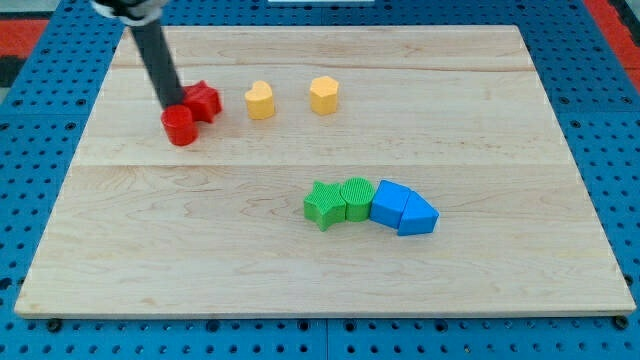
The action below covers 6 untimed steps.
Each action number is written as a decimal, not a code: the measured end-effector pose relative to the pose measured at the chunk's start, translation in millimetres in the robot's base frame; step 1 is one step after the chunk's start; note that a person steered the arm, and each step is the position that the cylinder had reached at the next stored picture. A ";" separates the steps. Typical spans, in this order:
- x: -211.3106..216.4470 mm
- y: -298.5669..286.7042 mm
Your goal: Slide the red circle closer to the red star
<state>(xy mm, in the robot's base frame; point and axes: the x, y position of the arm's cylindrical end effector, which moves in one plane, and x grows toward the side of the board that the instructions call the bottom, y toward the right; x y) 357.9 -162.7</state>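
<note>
The red circle [180,126] sits at the view's upper left on the wooden board. The red star [204,100] is just up and to the right of it, touching or almost touching it. My tip [171,103] comes down as a dark rod from the view's top left. It ends right at the upper edge of the red circle, just left of the red star.
A yellow heart [260,100] and a yellow hexagon [324,95] stand to the right of the red star. A green star [323,205], a green circle [355,197] and two blue blocks [404,208] form a touching row at centre right. The board's left edge [70,170] is near.
</note>
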 end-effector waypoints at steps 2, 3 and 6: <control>11.9 -22.4; 10.1 -101.1; 53.6 -72.5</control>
